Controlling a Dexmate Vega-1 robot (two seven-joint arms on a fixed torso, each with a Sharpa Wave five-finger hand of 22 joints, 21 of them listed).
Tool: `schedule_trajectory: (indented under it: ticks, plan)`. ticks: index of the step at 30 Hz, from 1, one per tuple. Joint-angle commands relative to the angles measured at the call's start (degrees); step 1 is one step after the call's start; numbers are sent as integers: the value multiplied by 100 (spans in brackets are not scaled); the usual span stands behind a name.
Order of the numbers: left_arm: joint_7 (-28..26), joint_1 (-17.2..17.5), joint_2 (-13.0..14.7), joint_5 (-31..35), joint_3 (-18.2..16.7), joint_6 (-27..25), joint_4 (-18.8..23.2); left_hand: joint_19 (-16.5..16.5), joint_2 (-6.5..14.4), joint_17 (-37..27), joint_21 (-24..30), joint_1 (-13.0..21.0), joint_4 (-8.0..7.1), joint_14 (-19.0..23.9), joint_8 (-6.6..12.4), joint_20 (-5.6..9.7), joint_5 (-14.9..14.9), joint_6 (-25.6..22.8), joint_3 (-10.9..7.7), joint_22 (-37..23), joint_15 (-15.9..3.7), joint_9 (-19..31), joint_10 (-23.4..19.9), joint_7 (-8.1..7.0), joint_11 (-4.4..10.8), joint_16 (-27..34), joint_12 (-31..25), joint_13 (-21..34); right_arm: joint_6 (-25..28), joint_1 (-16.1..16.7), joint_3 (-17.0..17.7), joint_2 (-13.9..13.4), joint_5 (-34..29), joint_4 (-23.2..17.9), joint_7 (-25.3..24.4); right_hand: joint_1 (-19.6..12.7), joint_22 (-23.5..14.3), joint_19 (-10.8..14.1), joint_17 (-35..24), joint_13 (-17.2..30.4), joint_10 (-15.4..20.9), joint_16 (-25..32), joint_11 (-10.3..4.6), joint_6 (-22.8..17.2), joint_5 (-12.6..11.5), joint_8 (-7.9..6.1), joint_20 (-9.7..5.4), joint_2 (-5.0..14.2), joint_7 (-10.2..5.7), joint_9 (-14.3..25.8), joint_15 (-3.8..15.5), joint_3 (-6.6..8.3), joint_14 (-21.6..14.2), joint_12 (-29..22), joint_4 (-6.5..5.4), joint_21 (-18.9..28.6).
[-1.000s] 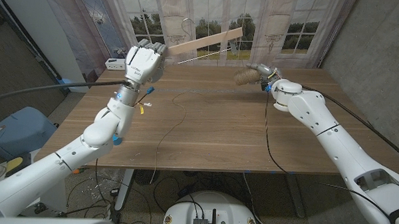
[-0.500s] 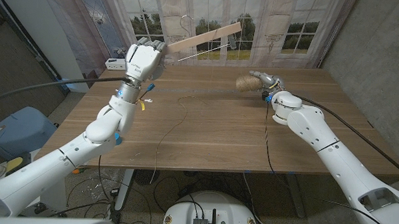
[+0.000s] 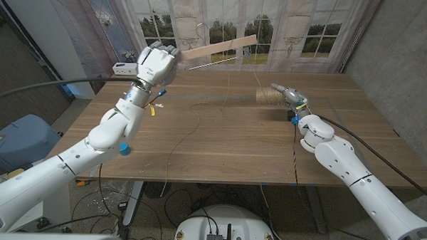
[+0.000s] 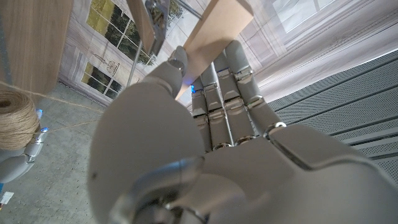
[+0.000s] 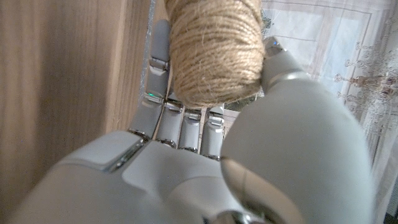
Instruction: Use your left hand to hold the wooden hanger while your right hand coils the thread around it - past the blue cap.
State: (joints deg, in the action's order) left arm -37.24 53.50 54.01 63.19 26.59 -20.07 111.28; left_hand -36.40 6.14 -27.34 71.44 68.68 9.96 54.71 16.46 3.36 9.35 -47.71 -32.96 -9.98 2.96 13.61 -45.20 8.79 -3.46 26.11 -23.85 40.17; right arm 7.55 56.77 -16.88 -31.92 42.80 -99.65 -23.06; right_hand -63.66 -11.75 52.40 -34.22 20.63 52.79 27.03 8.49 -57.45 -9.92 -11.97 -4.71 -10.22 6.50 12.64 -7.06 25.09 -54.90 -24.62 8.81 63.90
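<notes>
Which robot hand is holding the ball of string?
The right hand grips the twine spool; the left hand holds the wooden hanger instead.

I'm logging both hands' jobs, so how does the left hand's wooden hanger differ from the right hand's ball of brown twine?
The flat pale wooden hanger is a long straight bar; the ball of brown twine is short, round and rough. The left hand holds the hanger raised, while the right hand holds the twine lower, near the table. Both are gripped.

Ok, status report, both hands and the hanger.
Left hand holds wooden hanger aloft. Right hand grips twine spool over table. Nothing in the way.
</notes>
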Motion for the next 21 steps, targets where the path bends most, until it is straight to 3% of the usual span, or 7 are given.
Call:
schedule_trajectory:
  ticks: [1, 6, 11, 21]
  plan:
    - [124, -98, 49, 113, 66, -17, 22, -36, 205, -1130, 50, -78, -106, 1274, 15, 569, 84, -641, -372, -12, -1601, 1107, -903, -609, 846, 18, 23, 132, -2610, 266, 51, -155, -203, 879, 2454, -1873, -14, -206, -215, 45, -25, -23, -57, -9, -14, 14, -713, 1861, -72, 34, 1989, 34, -1700, -29, -13, 44]
    - [123, -90, 46, 135, 64, -33, 32, -33, 204, -1138, 50, -78, -104, 1270, 6, 569, 85, -646, -375, -11, -1600, 1107, -904, -603, 858, 13, 26, 142, -3159, 255, 111, -157, 117, 1230, 3324, -1843, -15, -305, -251, 76, -74, -50, -134, 8, -2, 19, -713, 1879, -92, 37, 1986, 30, -1659, -23, -37, 77]
    - [159, -83, 43, 156, 66, -58, 44, -32, 204, -1142, 52, -81, -105, 1276, -3, 568, 85, -647, -375, -12, -1601, 1112, -892, -607, 856, 8, 32, 160, -3305, 207, 140, -170, 578, 1427, 4140, -1831, -16, -363, -282, 102, -93, -70, -111, 26, 3, 23, -714, 1888, -118, 41, 1989, 31, -1627, -24, -44, 113]
    - [233, -111, 37, 187, 101, -25, 57, -28, 205, -1140, 55, -86, -107, 1291, -15, 571, 84, -660, -376, -12, -1601, 1124, -900, -602, 844, -4, 52, 158, -3506, 100, 148, -174, 840, 1374, 4920, -1818, -13, -431, -338, 145, -125, -91, -120, 39, 7, 22, -708, 1894, -127, 48, 1992, 34, -1601, -27, -46, 183]
